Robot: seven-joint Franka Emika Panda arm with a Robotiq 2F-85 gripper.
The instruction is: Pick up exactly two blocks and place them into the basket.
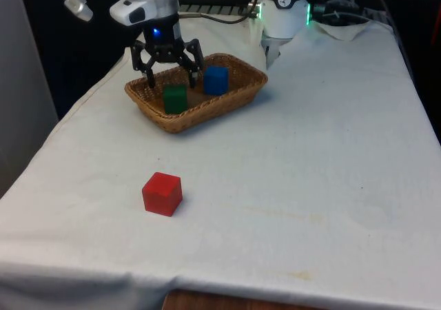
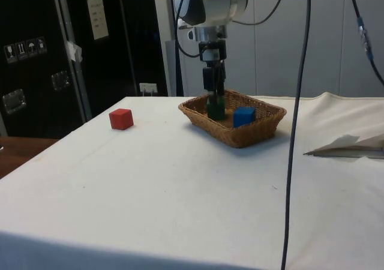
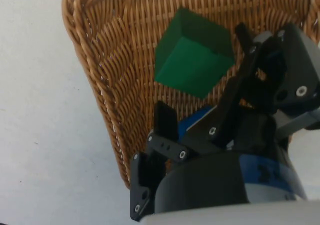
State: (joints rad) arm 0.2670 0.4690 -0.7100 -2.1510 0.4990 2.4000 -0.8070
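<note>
The pincer [image 1: 170, 67] hangs spread wide over the basket [image 1: 238, 94], where the green block [image 1: 175, 98] and blue block [image 1: 216, 80] already lie; best to rise straight up, clear of the rim.

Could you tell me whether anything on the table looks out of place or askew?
Nothing stands out. The green block and blue block sit inside the wicker basket, beneath the open end effector. The red block rests on the white cloth, apart from the basket.

Wicker, cloth and matt blocks

Woven wicker basket [image 1: 242, 96]; smooth matt green block [image 1: 175, 98], blue block [image 1: 216, 80], red block [image 1: 162, 193]; creased white cloth [image 1: 310, 186].
</note>
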